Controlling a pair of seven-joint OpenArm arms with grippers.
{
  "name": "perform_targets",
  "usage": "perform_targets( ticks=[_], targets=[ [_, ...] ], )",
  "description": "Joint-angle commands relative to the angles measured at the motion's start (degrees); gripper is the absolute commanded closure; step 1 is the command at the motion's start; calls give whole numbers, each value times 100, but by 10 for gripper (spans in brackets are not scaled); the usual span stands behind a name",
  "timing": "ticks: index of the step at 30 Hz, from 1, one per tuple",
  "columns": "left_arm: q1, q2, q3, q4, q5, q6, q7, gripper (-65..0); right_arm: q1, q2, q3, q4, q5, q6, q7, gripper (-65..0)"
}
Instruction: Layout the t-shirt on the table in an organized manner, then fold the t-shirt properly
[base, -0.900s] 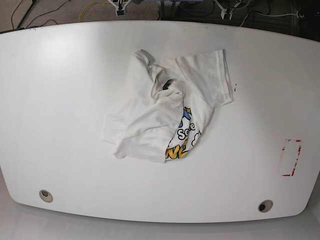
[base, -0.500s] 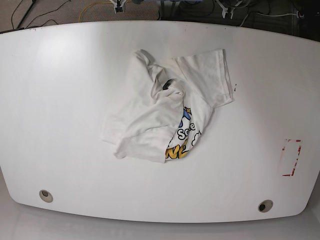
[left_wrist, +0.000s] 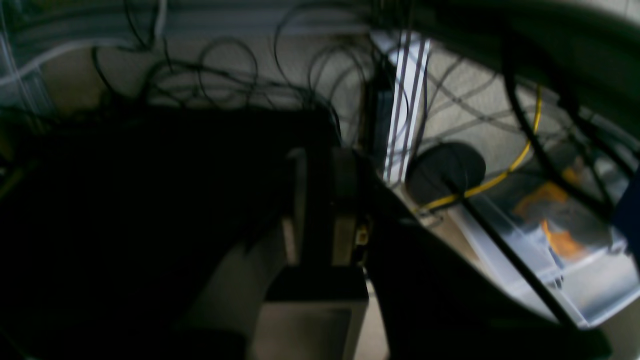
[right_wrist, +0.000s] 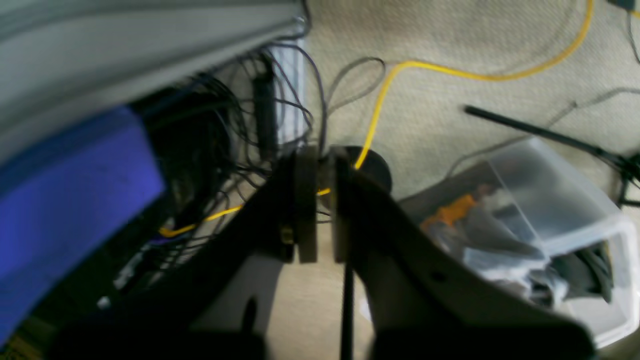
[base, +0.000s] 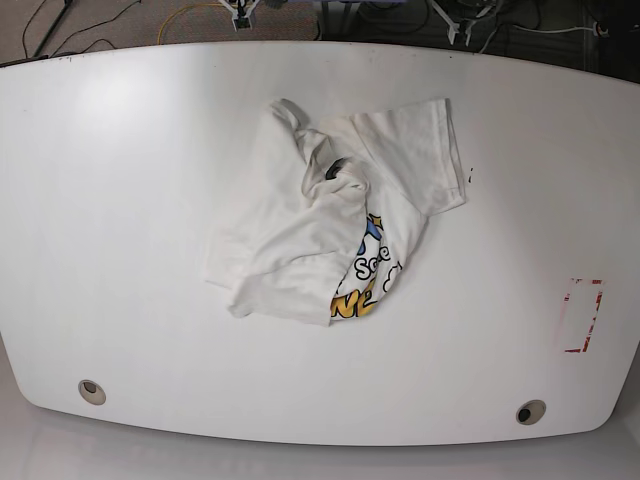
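The t-shirt (base: 300, 240) lies crumpled in a heap at the middle of the white table (base: 120, 200). One short sleeve (base: 420, 150) is spread toward the far right, and part of the coloured print (base: 365, 280) peeks out at the near side. Neither gripper is over the table. In the left wrist view my left gripper (left_wrist: 320, 160) hangs above the floor, its fingers close together with nothing between them. My right gripper (right_wrist: 325, 155) is also over the carpet, shut and empty.
Two grommet holes (base: 91, 391) (base: 531, 411) sit near the table's front edge, and a red-and-white tape mark (base: 583, 315) is at the right. On the floor beyond the table are a clear plastic bin (right_wrist: 550, 240), a yellow cable (right_wrist: 450, 70) and tangled black wires.
The t-shirt lies as it did before. Nothing on the table has moved.
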Motion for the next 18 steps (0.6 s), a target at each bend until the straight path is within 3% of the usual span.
perform_targets(
  ticks=[1, 18],
  targets=[
    [68, -14, -11, 131, -54, -14, -13, -75, -63, 53, 5, 25, 3, -27, 14, -41],
    [118, 16, 4, -124, -38, -20, -80, -85, 219, -114, -72, -89, 8, -66, 40, -35]
  ],
)
